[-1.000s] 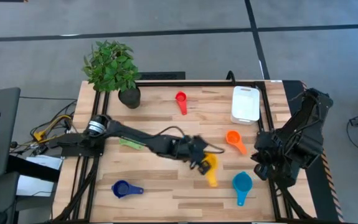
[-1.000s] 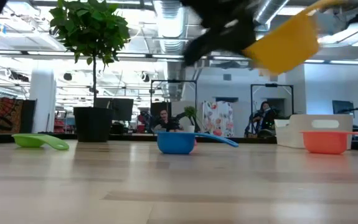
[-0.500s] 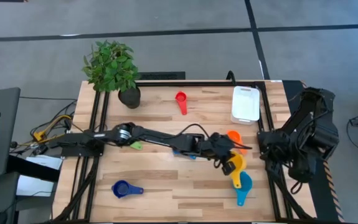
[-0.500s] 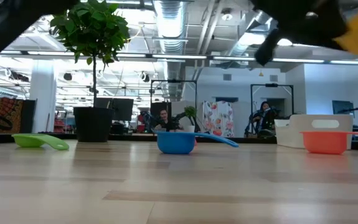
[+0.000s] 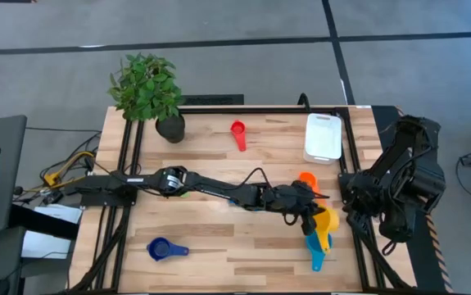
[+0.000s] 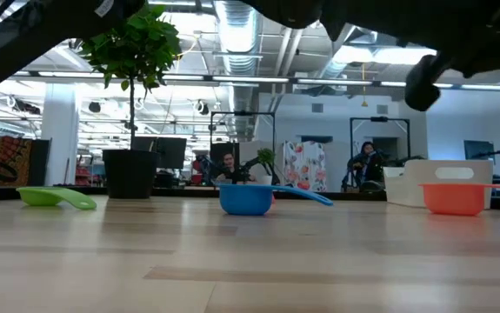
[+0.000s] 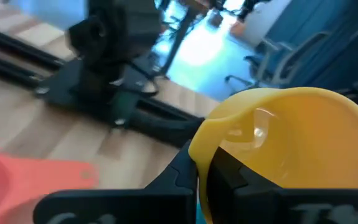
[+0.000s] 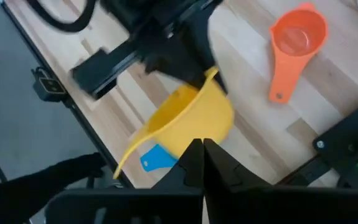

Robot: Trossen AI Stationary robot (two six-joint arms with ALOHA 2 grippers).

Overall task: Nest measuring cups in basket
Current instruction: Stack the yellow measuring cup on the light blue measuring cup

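Gripping the yellow cup [image 5: 325,221], the left gripper [image 5: 307,215] is holding it directly above the teal cup [image 5: 317,256]; the white basket [image 5: 323,137] is lying at 12 o'clock from it. The right gripper [image 8: 198,163] is waiting at the table's right edge, fingers pressed together.

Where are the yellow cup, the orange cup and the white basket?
yellow cup [image 8: 194,121]: right wrist view, bowl's outer wall.
orange cup [image 8: 298,32]: right wrist view, inside of bowl.
white basket [image 5: 323,136]: high view, its floor.

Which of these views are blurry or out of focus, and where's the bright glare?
Left wrist view: the orange cup and right arm are soft, and a bright blown-out patch sits behind. Low view: the arm overhead is a dark smear, with glaring ceiling lights. Right wrist view: the right tool is blurred. High view: evenly lit and sharp.
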